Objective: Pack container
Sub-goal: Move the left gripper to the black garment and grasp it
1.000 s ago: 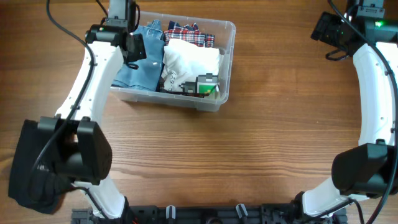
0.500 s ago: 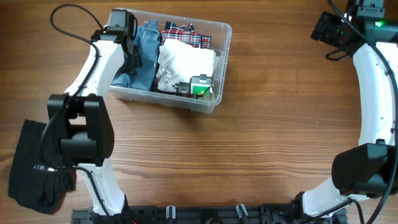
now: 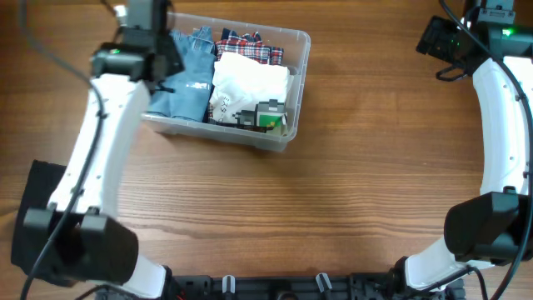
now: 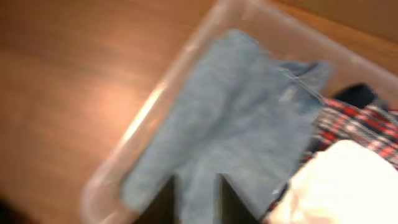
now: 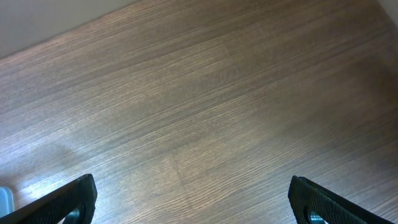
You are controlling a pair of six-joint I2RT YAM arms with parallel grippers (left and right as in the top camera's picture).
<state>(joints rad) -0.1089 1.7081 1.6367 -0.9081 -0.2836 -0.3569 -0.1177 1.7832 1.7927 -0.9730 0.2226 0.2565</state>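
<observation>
Overhead view of a wooden table (image 3: 333, 192). Nearest, along the six o'clock edge, the bases of two white-and-black robot arms: the left arm (image 3: 96, 150) rising from seven o'clock, the right arm (image 3: 510, 125) from five o'clock. At eight o'clock, beside the left arm's base, a dark shape (image 3: 37, 200), possibly black cloth, too unclear to name. Bare wood across the middle.

Farther off, at eleven o'clock, the container (image 3: 250, 137): a clear plastic bin, set slightly askew, well apart from the right arm. Inside, packed side by side: blue denim (image 3: 187, 83) in the left part, a white folded cloth (image 3: 250, 83) to its right, red plaid fabric (image 3: 250, 46) along the far wall, and a small green-and-black item (image 3: 271, 117) against the near wall toward the right.

Over the container's left end, the left gripper (image 4: 198, 183), pointing down at the denim. From the wrist view, blurred: two dark fingers (image 4: 163, 199) parted by a narrow gap, denim showing through it, no cloth visibly pinched. Denim lying spread inside the walls, one edge close to the left side.

Farthest, at one o'clock, the right gripper (image 5: 193, 190) hovering over bare table, fingers spread wide, holding nothing.

Judged far along: four items inside, the denim resting in the bin under loosened fingers. Left to do, as a guess: lifting the left gripper clear, and packing the dark shape at eight o'clock if in fact a garment. No lid in view, so cannot tell whether closing belongs to the job.
</observation>
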